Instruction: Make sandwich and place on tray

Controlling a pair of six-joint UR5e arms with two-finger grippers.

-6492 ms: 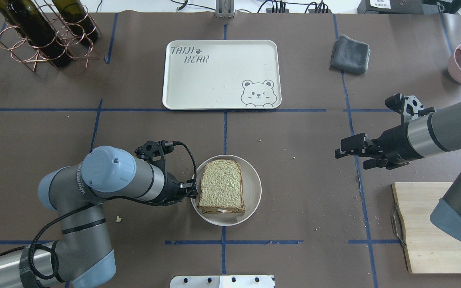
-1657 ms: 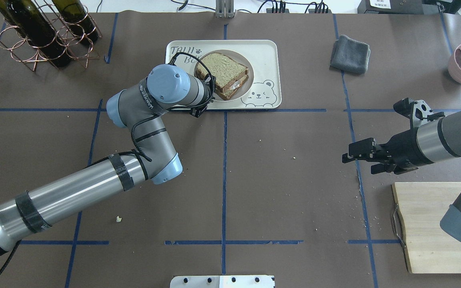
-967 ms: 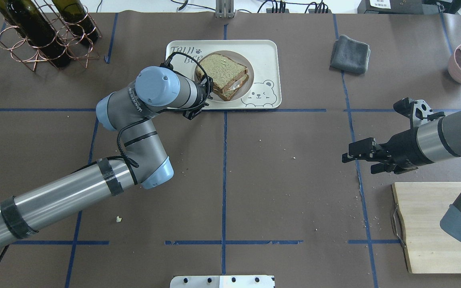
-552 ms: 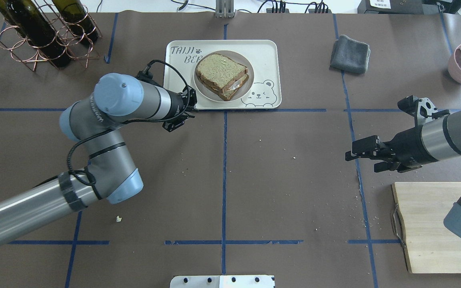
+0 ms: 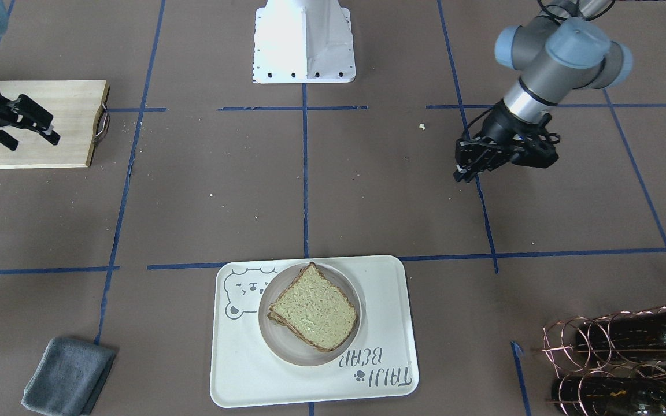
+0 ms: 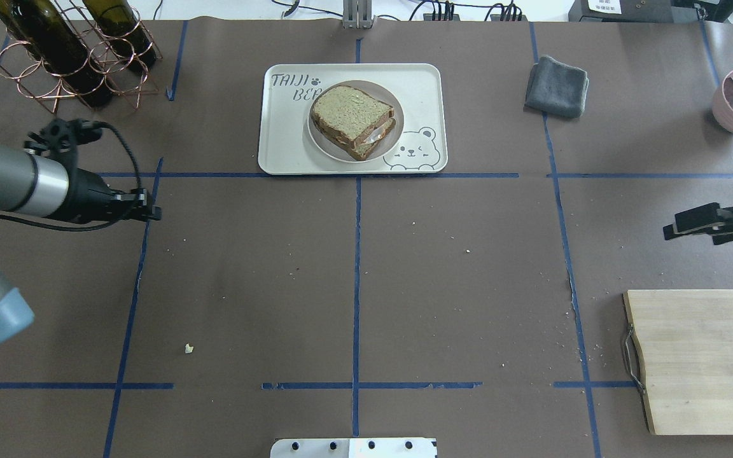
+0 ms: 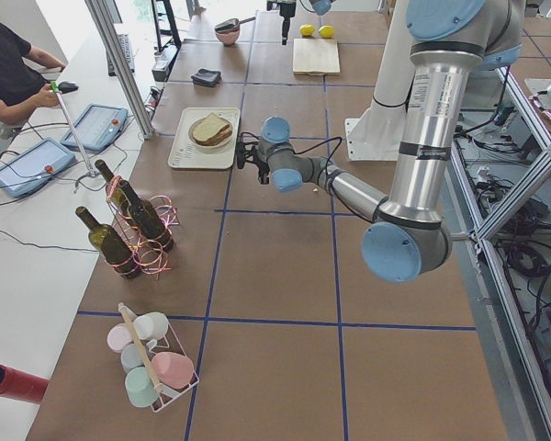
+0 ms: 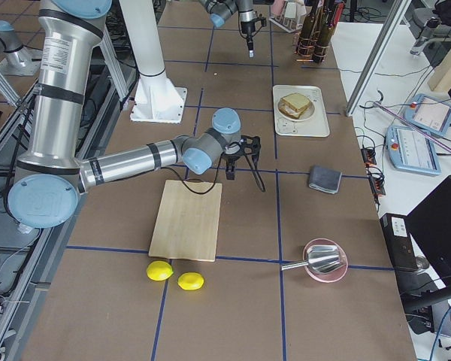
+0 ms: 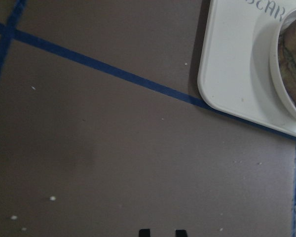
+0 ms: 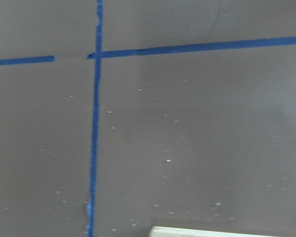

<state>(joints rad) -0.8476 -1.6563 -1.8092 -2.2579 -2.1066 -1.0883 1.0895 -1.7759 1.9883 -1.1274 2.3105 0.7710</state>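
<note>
Sandwich point(image 6: 350, 117) sits on round plate point(image 5: 278, 344); plate stands inside tray point(image 6: 284, 140), near its middle. We judge plate serves as carrier, so bread stack needs no squeezing. Top slice is a little skewed, and white egg edge shows between slices.

Left pincer point(image 6: 150, 213): fingers parted by narrow gap, nothing between, over bare surface point(image 6: 354, 267). Right pincer point(image 5: 33, 138): fingers apart, empty, beside cutting board point(image 6: 704, 362).

Sandwich lies well apart from both pincers, toward far side, nearer left one. We judge placing done.

On the tray point(image 6: 418, 83), the plate point(image 6: 335, 151) hides part of the lettering point(image 6: 293, 81) — the sandwich point(image 6: 350, 114) hides most of the egg point(image 6: 374, 132)
</note>
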